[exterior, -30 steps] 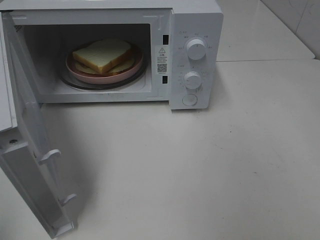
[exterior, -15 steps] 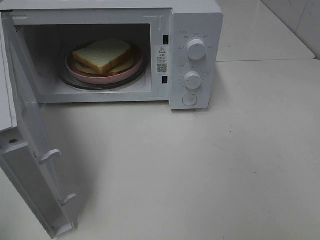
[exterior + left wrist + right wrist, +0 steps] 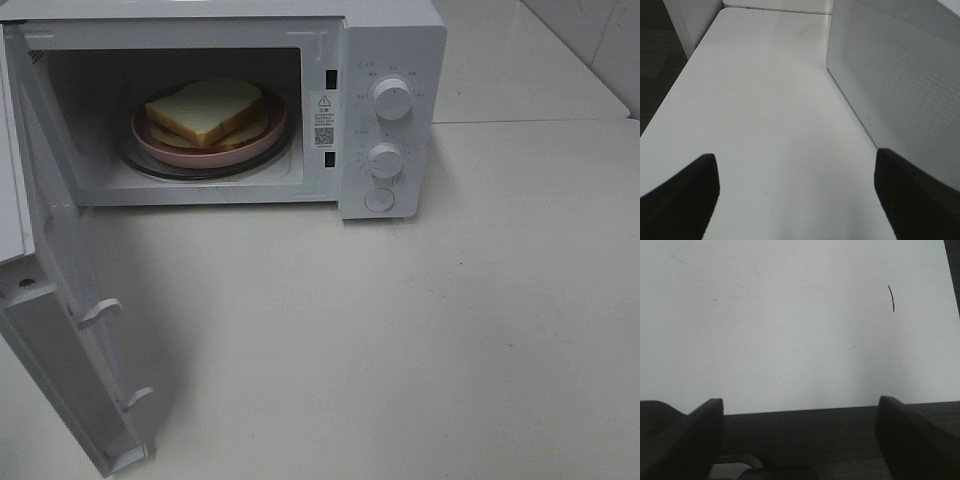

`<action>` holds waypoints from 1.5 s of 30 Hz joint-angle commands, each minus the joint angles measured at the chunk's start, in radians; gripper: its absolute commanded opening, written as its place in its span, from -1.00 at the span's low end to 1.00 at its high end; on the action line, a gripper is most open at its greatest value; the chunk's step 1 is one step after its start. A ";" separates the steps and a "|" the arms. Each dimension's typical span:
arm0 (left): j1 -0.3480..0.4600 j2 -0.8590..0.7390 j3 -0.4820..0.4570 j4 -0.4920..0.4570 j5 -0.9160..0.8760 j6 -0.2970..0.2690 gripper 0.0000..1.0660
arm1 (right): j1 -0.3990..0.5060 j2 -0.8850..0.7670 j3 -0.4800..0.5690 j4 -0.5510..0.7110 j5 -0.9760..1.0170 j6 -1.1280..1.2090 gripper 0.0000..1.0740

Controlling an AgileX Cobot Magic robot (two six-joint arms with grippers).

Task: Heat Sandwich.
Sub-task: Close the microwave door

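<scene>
Unmoved since before: sandwich [image 3: 205,108] in open microwave [image 3: 395,40]; left gripper [image 3: 797,195] spread, empty, beside its wall; right gripper [image 3: 800,435] likewise at table [image 3: 790,315] edge.

Matte black, blunt-tipped fingers [image 3: 680,200]

The sandwich [image 3: 208,108] has pale yellow-white bread, and its plate [image 3: 200,152] is pink. The microwave [image 3: 395,40] is white and the table [image 3: 420,340] off-white. At 3 o'clock from the plate is a black-and-white label [image 3: 324,120]. The door [image 3: 900,85] has a fine dotted grid.

The microwave [image 3: 400,40] bears a sticker [image 3: 324,118] showing warning triangle, QR code; lettering illegible.
</scene>
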 commanded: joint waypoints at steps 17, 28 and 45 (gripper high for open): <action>-0.004 -0.017 0.004 -0.002 -0.013 -0.003 0.51 | -0.001 -0.316 0.167 0.043 -0.199 -0.014 0.50; -0.004 -0.017 0.004 -0.002 -0.013 -0.003 0.51 | -0.001 -0.399 0.173 0.036 -0.215 -0.015 0.50; -0.004 -0.011 0.004 -0.002 -0.013 -0.002 0.51 | 0.001 -0.487 0.175 0.023 -0.216 -0.007 0.47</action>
